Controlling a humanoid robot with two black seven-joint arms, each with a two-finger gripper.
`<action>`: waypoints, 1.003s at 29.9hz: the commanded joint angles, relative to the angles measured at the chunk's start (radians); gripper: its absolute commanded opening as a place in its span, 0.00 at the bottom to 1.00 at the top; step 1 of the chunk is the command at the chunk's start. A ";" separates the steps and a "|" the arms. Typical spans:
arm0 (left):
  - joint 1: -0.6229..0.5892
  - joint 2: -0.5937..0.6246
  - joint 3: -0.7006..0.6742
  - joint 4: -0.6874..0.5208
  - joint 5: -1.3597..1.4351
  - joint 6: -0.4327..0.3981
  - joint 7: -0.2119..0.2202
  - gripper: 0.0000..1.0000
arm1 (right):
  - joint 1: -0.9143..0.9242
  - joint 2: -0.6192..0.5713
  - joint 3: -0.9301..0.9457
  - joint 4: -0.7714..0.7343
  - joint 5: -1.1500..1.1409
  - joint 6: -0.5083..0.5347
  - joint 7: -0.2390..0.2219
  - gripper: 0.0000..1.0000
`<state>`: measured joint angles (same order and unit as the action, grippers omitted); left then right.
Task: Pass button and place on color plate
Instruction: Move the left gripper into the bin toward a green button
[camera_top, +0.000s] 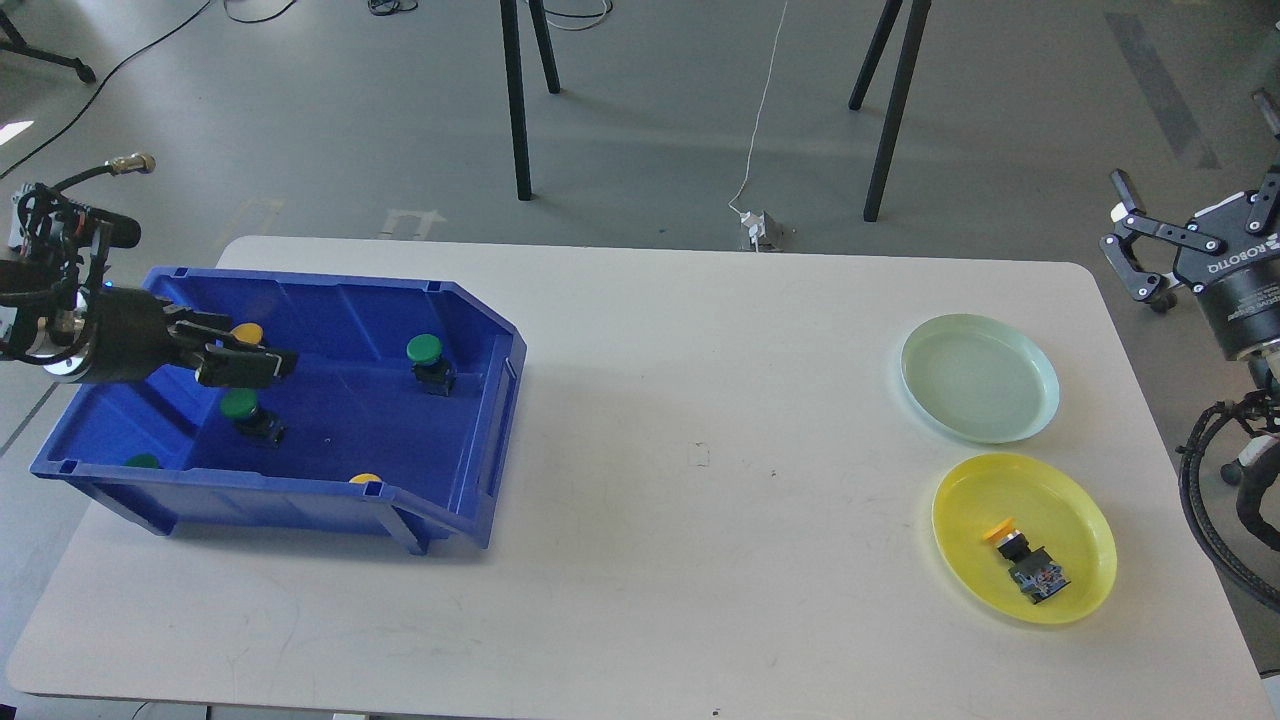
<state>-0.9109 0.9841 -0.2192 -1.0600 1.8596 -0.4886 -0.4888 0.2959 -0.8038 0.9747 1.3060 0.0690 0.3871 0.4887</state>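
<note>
Look at the right gripper (1190, 215) first. On its black body you can read white letters, "ROBOTIQ". That is the only writing you can read here.

Your right gripper hangs off the right side of the table (700, 420), up in the air. Its two fingers are spread wide apart. It holds nothing and touches nothing.

Your left gripper (275, 362) reaches into the blue bin (470, 440) from the left. Its fingers look close together, but it is dark and seen from the side, and it is in fact open. You cannot tell if it holds anything. A yellow button (246, 332) sits just behind it, partly hidden.

Inside the bin there are more buttons. One green button (428, 358) stands near the right wall. Another green button (245, 412) is just below your left gripper. A third green one (142, 461) peeks out at the front left corner. A bit of yellow (365, 479) shows at the front wall.

On the right side of the table are two plates. The green plate (980, 378) is farther from you and has nothing in it. The yellow plate (1024, 536) is closer to you. A button with a yellow cap (1025, 565) lies on its side in that plate.
</note>
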 joint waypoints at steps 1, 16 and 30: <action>0.023 -0.041 0.000 0.044 0.015 0.000 0.000 0.94 | -0.006 0.000 -0.001 -0.002 0.000 -0.001 0.000 0.99; 0.021 -0.156 0.064 0.278 0.013 0.000 0.000 0.94 | -0.018 0.002 -0.002 -0.001 0.002 0.001 0.000 0.99; 0.023 -0.229 0.066 0.406 0.013 0.000 0.000 0.94 | -0.034 0.002 -0.002 -0.001 0.002 0.003 0.000 0.99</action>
<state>-0.8885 0.7709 -0.1534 -0.6763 1.8731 -0.4886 -0.4885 0.2625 -0.8025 0.9725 1.3055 0.0706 0.3897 0.4887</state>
